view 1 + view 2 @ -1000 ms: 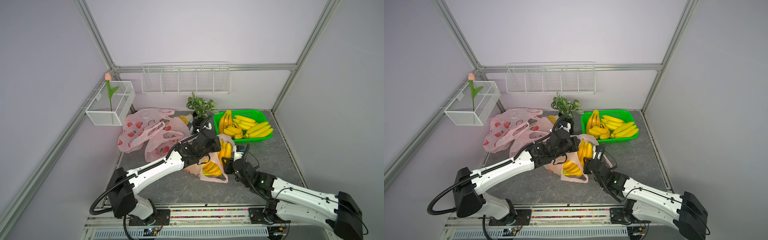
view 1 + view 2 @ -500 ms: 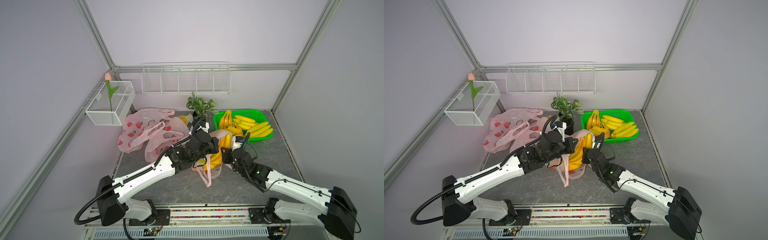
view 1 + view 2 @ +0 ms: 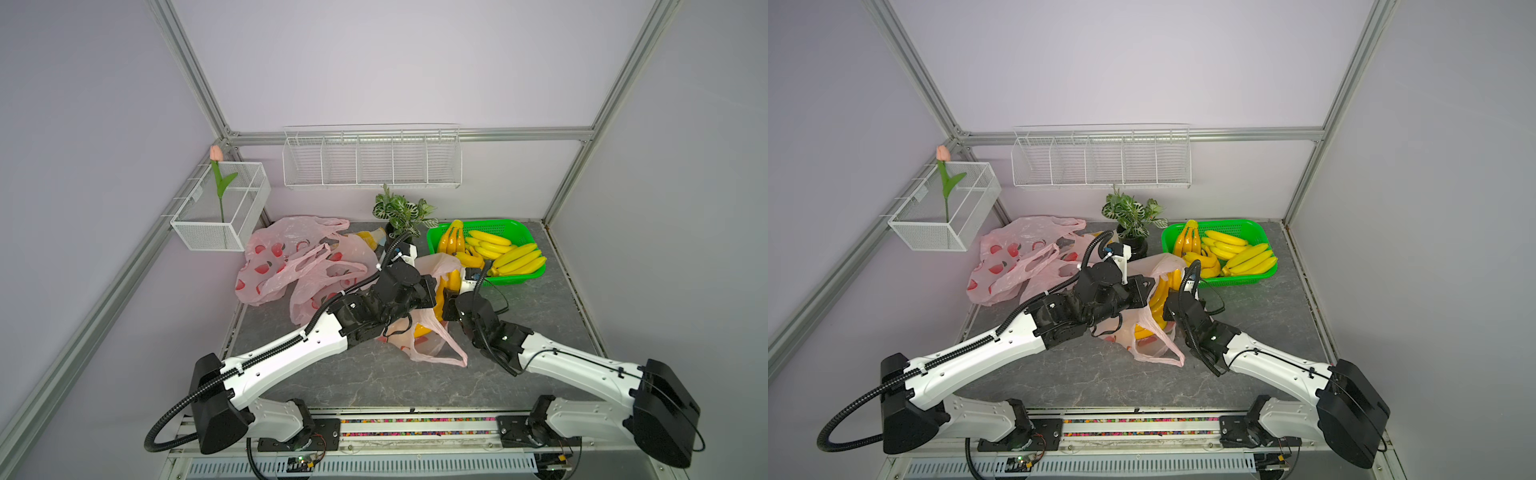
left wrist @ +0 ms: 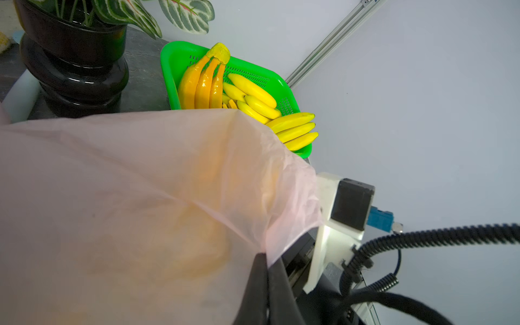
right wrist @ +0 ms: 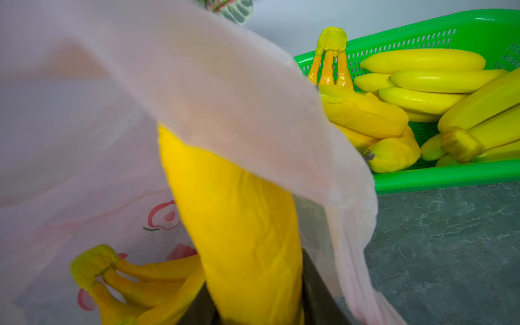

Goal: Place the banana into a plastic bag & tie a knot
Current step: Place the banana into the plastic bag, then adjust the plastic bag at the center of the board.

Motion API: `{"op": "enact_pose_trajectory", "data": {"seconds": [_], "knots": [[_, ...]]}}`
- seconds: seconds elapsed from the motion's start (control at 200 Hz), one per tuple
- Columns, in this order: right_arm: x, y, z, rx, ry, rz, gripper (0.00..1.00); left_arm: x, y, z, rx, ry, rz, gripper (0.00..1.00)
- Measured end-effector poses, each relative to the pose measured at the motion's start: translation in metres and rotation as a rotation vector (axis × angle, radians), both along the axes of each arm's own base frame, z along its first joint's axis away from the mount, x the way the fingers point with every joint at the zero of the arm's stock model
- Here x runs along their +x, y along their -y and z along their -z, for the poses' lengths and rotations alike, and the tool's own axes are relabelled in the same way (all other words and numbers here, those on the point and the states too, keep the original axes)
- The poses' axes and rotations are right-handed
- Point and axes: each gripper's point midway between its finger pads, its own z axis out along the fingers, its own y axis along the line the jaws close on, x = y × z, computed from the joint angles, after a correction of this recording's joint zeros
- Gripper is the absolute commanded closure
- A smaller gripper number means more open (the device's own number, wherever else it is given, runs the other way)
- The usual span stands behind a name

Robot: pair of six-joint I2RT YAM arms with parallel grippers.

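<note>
Both top views, frame centre: your left hand [image 3: 431, 291] just beside right hand [image 3: 448, 302]; plastic bag [image 3: 434, 347] held up by its rim.
Left wrist view, lower centre: left hand [image 4: 266, 270] pressed together, pinching plastic bag [image 4: 140, 183] rim.
Right wrist view, lower centre: right hand [image 5: 253, 306] pinching banana [image 5: 239, 225], partly inside plastic bag [image 5: 84, 168] mouth.

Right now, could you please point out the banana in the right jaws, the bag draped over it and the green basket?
banana [image 5: 239, 225], right wrist view, yellow body.
plastic bag [image 4: 140, 183], left wrist view, pink film.
green basket [image 3: 519, 279], a top view, front wall.
</note>
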Motion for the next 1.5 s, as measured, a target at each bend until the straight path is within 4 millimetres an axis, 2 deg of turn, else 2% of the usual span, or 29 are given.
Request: {"op": "enact_pose_trajectory", "data": {"seconds": [0.155, 0.355, 0.525, 0.64, 0.73, 0.775, 0.835, 0.94, 1.064, 1.244, 1.394, 1.504], "knots": [[0.002, -0.018, 0.001, 0.100, -0.020, -0.042, 0.80, 0.001, 0.003, -0.001, -0.012, 0.002, 0.002, 1.00], [0.002, -0.060, 0.024, 0.218, -0.097, -0.132, 0.79, 0.004, 0.005, 0.003, -0.020, 0.004, -0.006, 1.00], [0.008, -0.084, 0.038, 0.296, -0.114, -0.161, 0.76, 0.006, 0.001, 0.016, -0.016, -0.010, -0.026, 1.00], [0.018, -0.098, 0.048, 0.316, -0.127, -0.161, 0.61, 0.010, -0.008, 0.024, -0.019, -0.023, -0.050, 1.00], [0.022, -0.107, 0.054, 0.331, -0.141, -0.172, 0.38, 0.017, -0.020, 0.027, -0.023, -0.030, -0.082, 1.00], [0.022, -0.108, 0.055, 0.337, -0.149, -0.172, 0.27, 0.022, -0.027, 0.029, -0.025, -0.033, -0.100, 1.00], [0.021, -0.106, 0.053, 0.331, -0.147, -0.179, 0.19, 0.027, -0.037, 0.029, -0.024, -0.033, -0.124, 1.00], [0.014, -0.101, 0.040, 0.312, -0.142, -0.203, 0.13, 0.038, -0.055, 0.026, -0.023, -0.023, -0.168, 1.00], [-0.004, -0.086, 0.008, 0.292, -0.106, -0.249, 0.09, 0.051, -0.076, 0.023, -0.010, -0.005, -0.210, 1.00], [-0.033, -0.052, -0.034, 0.228, -0.045, -0.303, 0.08, 0.072, -0.098, 0.027, 0.026, 0.008, -0.244, 1.00], [-0.054, -0.026, -0.047, 0.151, -0.026, -0.328, 0.11, 0.079, -0.102, 0.033, 0.057, 0.011, -0.240, 1.00], [-0.070, -0.017, -0.055, 0.125, -0.006, -0.385, 0.16, 0.082, -0.106, 0.035, 0.073, 0.015, -0.243, 1.00]]}}
